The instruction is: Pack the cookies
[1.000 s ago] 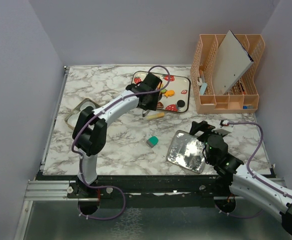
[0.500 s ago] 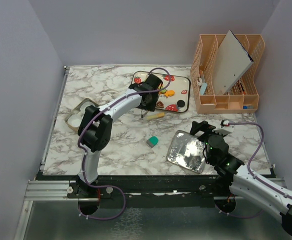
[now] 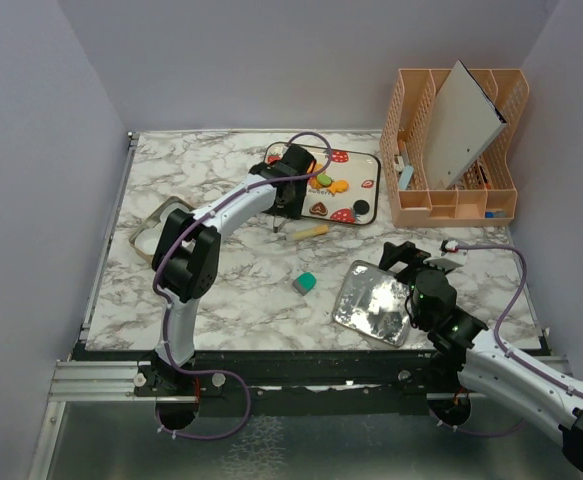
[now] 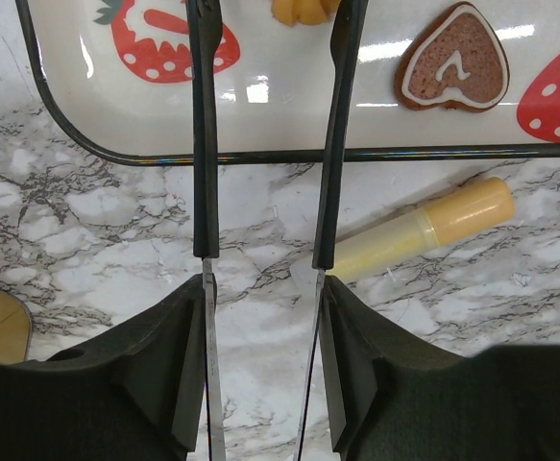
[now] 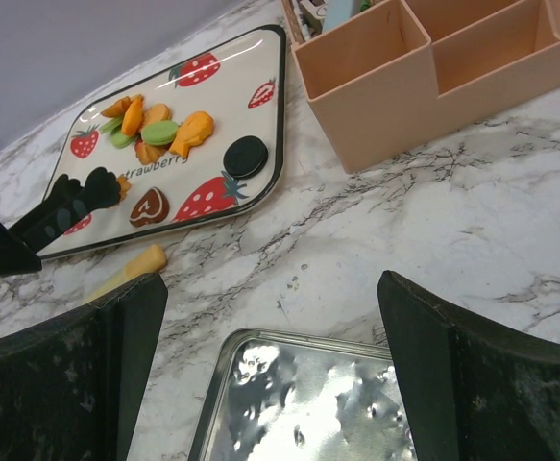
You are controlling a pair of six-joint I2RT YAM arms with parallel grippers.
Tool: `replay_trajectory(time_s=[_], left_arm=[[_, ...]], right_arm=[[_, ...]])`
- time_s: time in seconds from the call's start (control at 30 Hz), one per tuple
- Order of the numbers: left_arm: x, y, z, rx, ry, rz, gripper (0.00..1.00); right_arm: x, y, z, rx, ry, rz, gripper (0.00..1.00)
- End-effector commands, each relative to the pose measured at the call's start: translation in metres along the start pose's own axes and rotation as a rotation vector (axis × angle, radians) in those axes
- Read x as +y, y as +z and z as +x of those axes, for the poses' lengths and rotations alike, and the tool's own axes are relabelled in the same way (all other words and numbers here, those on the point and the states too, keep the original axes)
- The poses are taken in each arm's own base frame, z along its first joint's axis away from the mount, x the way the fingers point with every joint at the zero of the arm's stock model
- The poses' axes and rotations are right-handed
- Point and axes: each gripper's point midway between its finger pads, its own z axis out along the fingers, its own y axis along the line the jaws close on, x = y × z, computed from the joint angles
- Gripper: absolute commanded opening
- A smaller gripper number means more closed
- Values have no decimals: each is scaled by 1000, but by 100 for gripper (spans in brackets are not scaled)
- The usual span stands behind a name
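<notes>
Orange and green cookies (image 3: 327, 183) lie heaped on the strawberry-print tray (image 3: 367, 172), with a brown heart cookie (image 3: 318, 209) and a black round one (image 3: 360, 208) near its front rim. My left gripper (image 3: 285, 204) hangs at the tray's near-left corner, shut on a pair of thin black-tipped tongs (image 4: 203, 144). The tong tips (image 5: 73, 197) reach over the tray (image 4: 289, 106), left of the brown heart (image 4: 455, 60), and an orange cookie shows between them. My right gripper (image 5: 270, 288) stands open over the silver tin (image 5: 308, 403), apart from the cookies (image 5: 155, 130).
A yellow tube (image 3: 308, 231) lies just in front of the tray, and a teal block (image 3: 305, 283) sits nearer me. The silver tin (image 3: 371, 300) is at front right. An orange desk organiser (image 3: 451, 190) stands at the back right, and another tin (image 3: 161, 225) lies at the left.
My left gripper with the tongs has shifted slightly towards the far left of the tray, uncovering more of the cookies. The right arm has not moved.
</notes>
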Motion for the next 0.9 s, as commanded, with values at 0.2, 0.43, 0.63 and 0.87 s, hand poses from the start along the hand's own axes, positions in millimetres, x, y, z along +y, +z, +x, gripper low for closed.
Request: replay_trajectory(time_s=[0.2, 0.43, 0.63, 0.87], left_arm=[[-12, -15, -19, -41, 14, 51, 52], [-15, -12, -22, -42, 18, 58, 51], [-14, -6, -19, -23, 23, 49, 51], [-14, 3, -12, 3, 31, 39, 51]], right_arm=[[-3, 0, -1, -4, -17, 18, 100], [-4, 0, -1, -2, -20, 20, 100], [-4, 0, -1, -5, -18, 19, 100], [-3, 0, -2, -5, -18, 17, 100]])
